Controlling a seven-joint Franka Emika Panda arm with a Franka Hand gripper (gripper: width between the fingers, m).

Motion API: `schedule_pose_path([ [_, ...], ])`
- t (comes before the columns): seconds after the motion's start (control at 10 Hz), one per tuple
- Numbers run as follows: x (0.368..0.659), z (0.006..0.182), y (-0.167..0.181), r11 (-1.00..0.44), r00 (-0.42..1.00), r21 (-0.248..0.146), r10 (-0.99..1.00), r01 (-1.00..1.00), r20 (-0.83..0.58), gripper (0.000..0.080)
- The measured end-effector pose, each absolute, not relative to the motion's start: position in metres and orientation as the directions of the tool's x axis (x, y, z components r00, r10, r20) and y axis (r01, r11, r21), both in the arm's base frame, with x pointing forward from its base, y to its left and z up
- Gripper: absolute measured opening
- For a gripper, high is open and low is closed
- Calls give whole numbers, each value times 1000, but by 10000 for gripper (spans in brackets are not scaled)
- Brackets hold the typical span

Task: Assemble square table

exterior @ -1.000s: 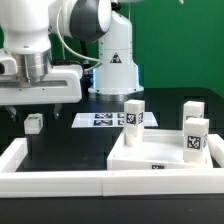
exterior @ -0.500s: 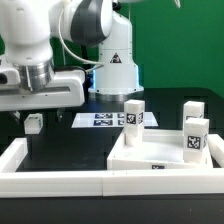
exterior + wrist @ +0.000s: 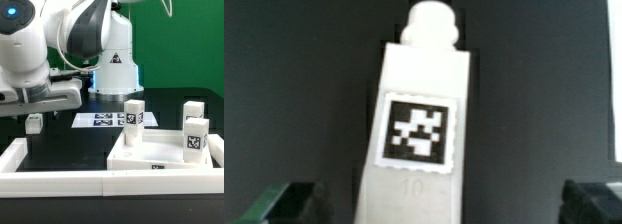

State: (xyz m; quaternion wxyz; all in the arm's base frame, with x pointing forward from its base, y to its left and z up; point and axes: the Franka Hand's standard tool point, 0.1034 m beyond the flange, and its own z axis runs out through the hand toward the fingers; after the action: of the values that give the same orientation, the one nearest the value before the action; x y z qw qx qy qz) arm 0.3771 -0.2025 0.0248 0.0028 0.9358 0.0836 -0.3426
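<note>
While open, tool straddles leg.

Over the last second the arm turned at the wrist. Its white wrist housing, level and squarely facing a second ago, tilted, so that its lower edge came to slope down toward the exterior view's left. The upper links rolled forward and grew to fill more of the top-left corner of the exterior view, covering green backdrop that had shown there before. The dark underside of the pincer, plainly seen under the housing earlier, slid mostly behind the tilted white casing. The housing drew closer above the small leg lying on the black counter.
</note>
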Motion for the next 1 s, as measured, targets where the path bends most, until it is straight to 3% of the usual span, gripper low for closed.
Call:
schedule_pose_path([
  [0.6,377,24,-203,-986,755,-44,152,160,-638,649],
  [0.8,368,22,-204,-989,765,25,97,146,-637,649],
  [1.0,364,19,-203,-989,758,24,99,149,-645,649],
])
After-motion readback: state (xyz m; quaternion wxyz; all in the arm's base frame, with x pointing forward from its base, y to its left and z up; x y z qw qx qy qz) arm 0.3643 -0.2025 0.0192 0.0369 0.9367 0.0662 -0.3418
